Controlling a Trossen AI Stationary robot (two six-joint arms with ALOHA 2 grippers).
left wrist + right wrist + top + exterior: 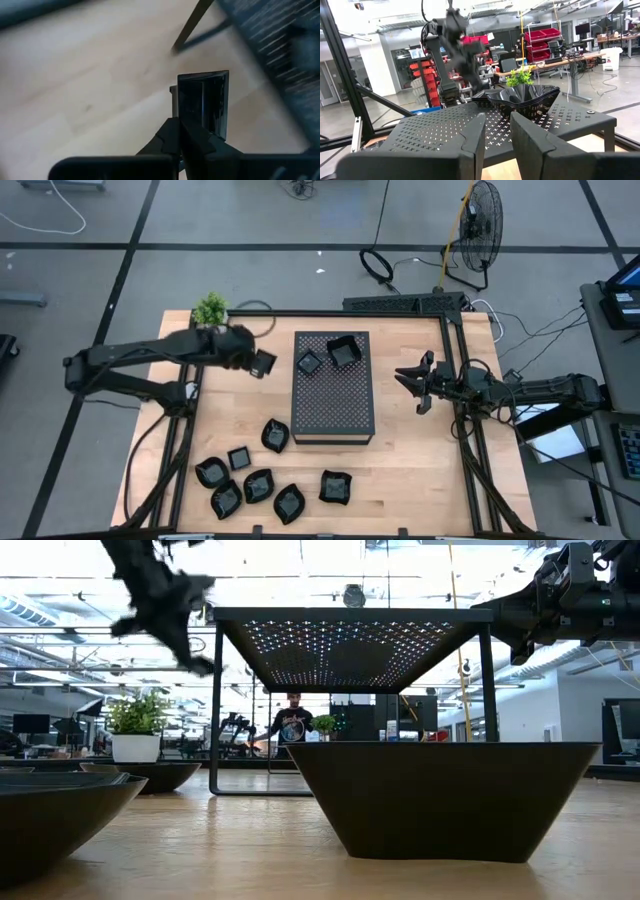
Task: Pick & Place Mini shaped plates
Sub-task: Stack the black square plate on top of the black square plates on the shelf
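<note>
My left gripper (252, 362) hovers over the table just left of the dark perforated box (333, 395), shut on a small square black plate (264, 364). Two more black plates (309, 363) (343, 352) rest on the box's top near its far edge. Several other mini plates (258, 485) sit on the wood at the near left. My right gripper (411, 387) is open in the air to the right of the box, touching nothing; its wrist view shows the open fingers (470, 140) facing the box top and a wavy plate (522, 96). My left gripper pinches the square plate by one rim edge (184, 117) between its two fingers (172, 140). The plate (202, 102) juts out past the fingertips, tilted on edge and lifted clear of the table.
A small potted plant (210, 309) stands at the table's far left corner. Black frame rails (455, 380) run along the table's edges. Bare wood lies between the box and the right rail. In the low view, large plates (440, 795) stand close to the camera.
</note>
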